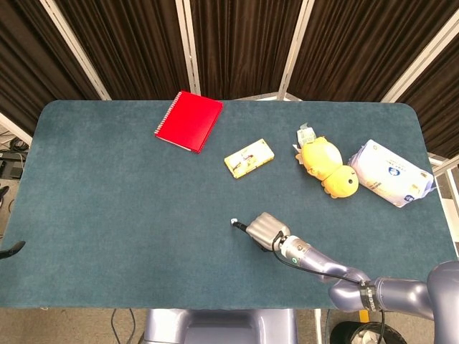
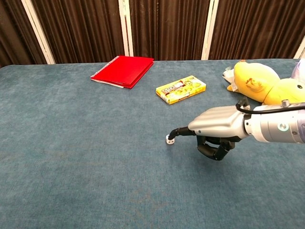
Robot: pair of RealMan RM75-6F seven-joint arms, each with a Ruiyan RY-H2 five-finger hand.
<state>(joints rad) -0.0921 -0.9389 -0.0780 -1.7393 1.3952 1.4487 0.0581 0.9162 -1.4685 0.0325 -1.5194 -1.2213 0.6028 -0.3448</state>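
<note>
My right hand hovers low over the near middle of the blue table. One finger points out to the left and its tip touches a small white die lying on the cloth. The other fingers are curled under the palm with nothing in them. Of my left hand, only a dark tip shows at the left edge of the head view, and its fingers cannot be made out.
A red spiral notebook lies at the back left of centre. A yellow box lies mid-table. A yellow plush toy and a white tissue pack lie at the right.
</note>
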